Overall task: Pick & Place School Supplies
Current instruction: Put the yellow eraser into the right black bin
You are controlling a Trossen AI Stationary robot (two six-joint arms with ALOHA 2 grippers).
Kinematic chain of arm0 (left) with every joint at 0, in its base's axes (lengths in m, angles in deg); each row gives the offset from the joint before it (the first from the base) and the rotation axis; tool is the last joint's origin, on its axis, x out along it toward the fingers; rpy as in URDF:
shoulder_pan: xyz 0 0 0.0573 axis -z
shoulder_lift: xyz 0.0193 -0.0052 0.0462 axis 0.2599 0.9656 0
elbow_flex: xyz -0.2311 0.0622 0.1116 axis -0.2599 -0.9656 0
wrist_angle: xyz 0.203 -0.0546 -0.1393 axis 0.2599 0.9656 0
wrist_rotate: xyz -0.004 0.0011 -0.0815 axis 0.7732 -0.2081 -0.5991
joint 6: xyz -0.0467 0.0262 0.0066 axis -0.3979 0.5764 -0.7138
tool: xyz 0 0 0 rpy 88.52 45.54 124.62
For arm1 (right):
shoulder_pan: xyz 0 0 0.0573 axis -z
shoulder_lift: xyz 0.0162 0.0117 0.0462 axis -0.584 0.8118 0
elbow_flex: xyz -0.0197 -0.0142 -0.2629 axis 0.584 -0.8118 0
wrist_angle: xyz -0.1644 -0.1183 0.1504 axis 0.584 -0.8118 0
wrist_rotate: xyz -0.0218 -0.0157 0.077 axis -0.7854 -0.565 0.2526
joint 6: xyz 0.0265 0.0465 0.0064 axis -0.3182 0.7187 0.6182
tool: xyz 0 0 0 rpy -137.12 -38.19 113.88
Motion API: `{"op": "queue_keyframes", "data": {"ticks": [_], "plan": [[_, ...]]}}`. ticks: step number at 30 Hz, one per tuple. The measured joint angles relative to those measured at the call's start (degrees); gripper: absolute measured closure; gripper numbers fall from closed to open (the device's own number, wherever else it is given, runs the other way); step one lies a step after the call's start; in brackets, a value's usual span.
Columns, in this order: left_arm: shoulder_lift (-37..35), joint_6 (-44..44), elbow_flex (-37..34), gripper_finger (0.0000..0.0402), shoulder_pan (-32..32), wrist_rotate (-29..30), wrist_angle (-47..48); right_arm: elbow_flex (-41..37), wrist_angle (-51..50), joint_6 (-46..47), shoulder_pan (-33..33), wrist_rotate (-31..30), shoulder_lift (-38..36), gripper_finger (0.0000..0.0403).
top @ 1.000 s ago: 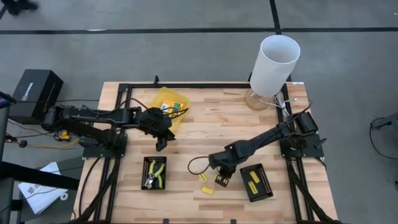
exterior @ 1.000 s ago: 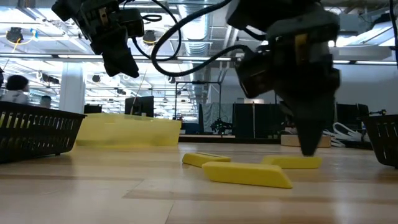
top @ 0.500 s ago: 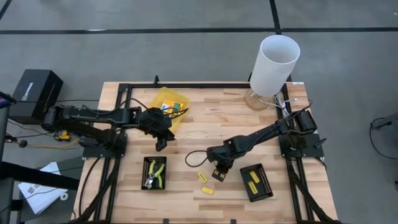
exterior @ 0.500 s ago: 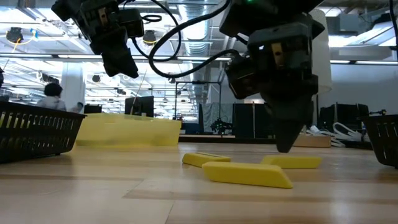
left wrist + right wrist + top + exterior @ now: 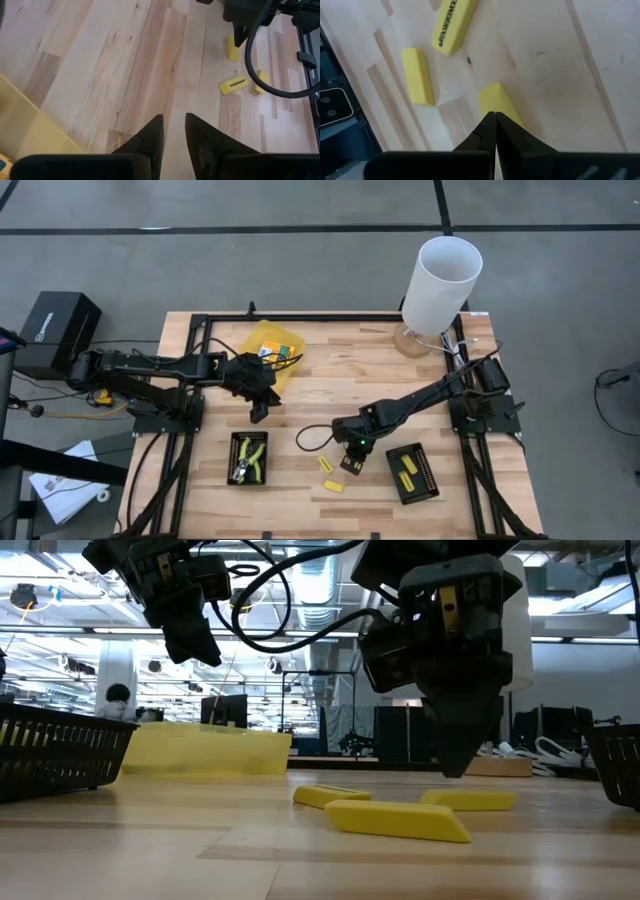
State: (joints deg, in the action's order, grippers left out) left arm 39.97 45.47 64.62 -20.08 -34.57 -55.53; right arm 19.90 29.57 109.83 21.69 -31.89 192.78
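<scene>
Lower centre of the high view, we see the right gripper (image 5: 352, 463) with jaws clenched on nothing, its tips just above one yellow piece (image 5: 501, 107). Two more yellow pieces (image 5: 327, 465) lie just left of it. The left gripper (image 5: 259, 414), centre-left, hangs slightly parted and empty above bare wood beside the yellow container.

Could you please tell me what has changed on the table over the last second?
The right gripper, shut and empty, slid from beside the right-hand black tray toward the three loose yellow pieces and lifted slightly; its tips now hang just above one piece. Nothing was taken or released. The left gripper, the pieces, the tool in its tray and the yellow container stayed put.
</scene>
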Motion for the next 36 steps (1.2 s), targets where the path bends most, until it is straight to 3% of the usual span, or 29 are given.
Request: {"op": "queue_keyframes", "data": {"ticks": [36], "plan": [[0.0,1.0,0.0,0.0325,0.0,0.0,0.5,0.0,-2.3,0.2,-0.2,-0.7,0.0,0.0403]]}}
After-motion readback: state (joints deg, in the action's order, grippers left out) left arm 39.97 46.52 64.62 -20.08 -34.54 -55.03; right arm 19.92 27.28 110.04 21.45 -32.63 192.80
